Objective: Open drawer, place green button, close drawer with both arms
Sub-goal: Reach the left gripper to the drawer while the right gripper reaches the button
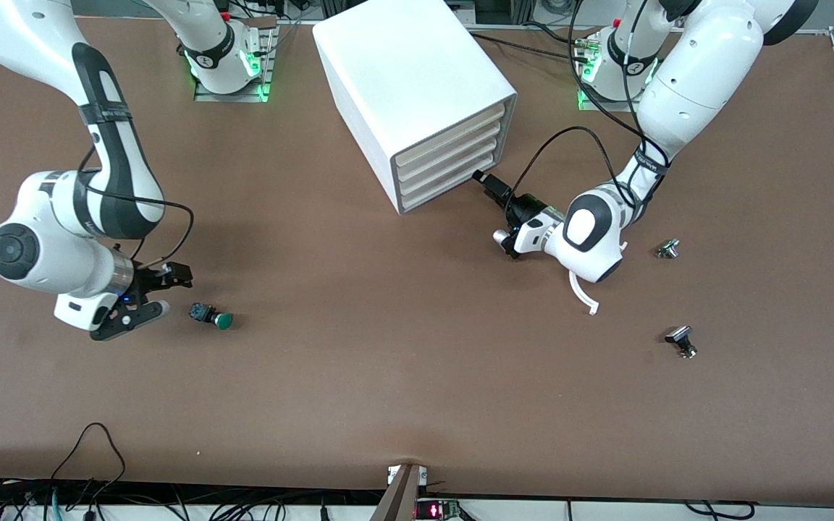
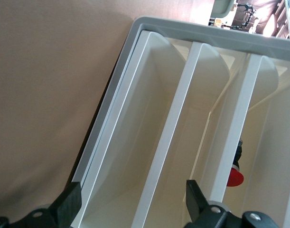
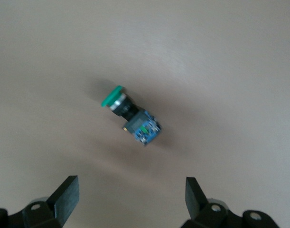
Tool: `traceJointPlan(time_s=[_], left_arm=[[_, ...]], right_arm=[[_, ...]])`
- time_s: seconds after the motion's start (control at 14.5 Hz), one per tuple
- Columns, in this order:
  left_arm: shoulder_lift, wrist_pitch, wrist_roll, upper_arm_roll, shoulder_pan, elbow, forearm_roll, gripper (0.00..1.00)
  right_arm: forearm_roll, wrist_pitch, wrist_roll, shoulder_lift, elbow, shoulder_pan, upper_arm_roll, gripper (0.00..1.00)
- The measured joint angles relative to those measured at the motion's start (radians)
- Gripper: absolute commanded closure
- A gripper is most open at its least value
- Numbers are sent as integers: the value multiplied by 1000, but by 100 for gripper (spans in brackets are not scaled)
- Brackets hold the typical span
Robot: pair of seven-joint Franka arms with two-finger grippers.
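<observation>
At centre of the front frame, left gripper (image 1: 488, 185) up against the cabinet's (image 1: 402, 79) bottom drawer (image 1: 453, 182), fingers apart, drawer shut. At lower left of the frame, right gripper (image 1: 160, 293) well above the table (image 1: 388, 362), fingers spread, just beside the green-capped button (image 1: 212, 316), lying on its side, not touched.

The worktop (image 1: 388, 347) looks like matt brown board, smooth. The cabinet (image 1: 402, 79) is smooth white plastic with a soft sheen, its drawer (image 1: 453, 182) fronts cream and matt. The button (image 1: 212, 316) has a glossy green plastic cap. Both arms wear glossy white shells.
</observation>
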Motion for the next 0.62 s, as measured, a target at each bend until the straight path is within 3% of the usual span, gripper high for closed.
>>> traceJointPlan(time_s=[0.14, 0.41, 0.55, 0.62], left_arm=[[0, 0, 17, -11, -3, -2, 0, 10], [0, 0, 20, -47, -9, -11, -1, 23], [0, 0, 21, -57, -9, -23, -1, 33], [0, 0, 21, -61, -9, -30, -1, 44]], right_arm=[[9, 46, -133, 29, 0, 0, 3, 1], [117, 137, -419, 92, 0, -4, 3, 1], [127, 175, -535, 120, 0, -3, 3, 1], [128, 183, -583, 130, 0, -3, 3, 1]])
